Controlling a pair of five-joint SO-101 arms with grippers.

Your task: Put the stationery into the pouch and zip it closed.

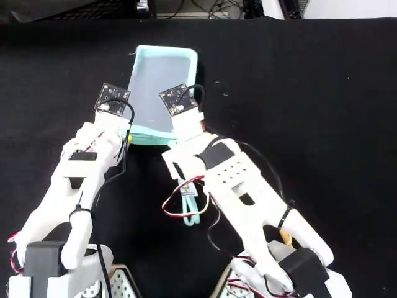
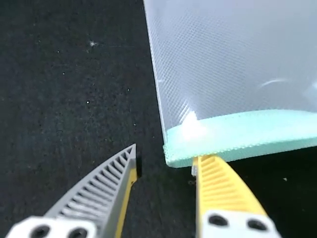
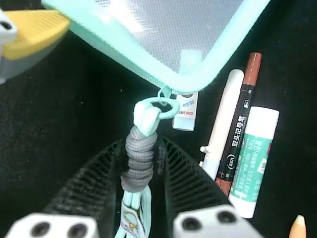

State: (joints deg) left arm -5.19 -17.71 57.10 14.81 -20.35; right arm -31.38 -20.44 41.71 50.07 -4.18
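The table is black all over, with tiny pale specks on it. Past its far edge lie some dark cables, and a bright white patch sits at the corner.

Black cloth-covered table, with dark cables bunched beyond its far edge

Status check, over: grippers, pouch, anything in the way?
Left gripper open at pouch corner. Right gripper shut on zip pull cord. Pen, marker, glue stick on table, outside pouch.
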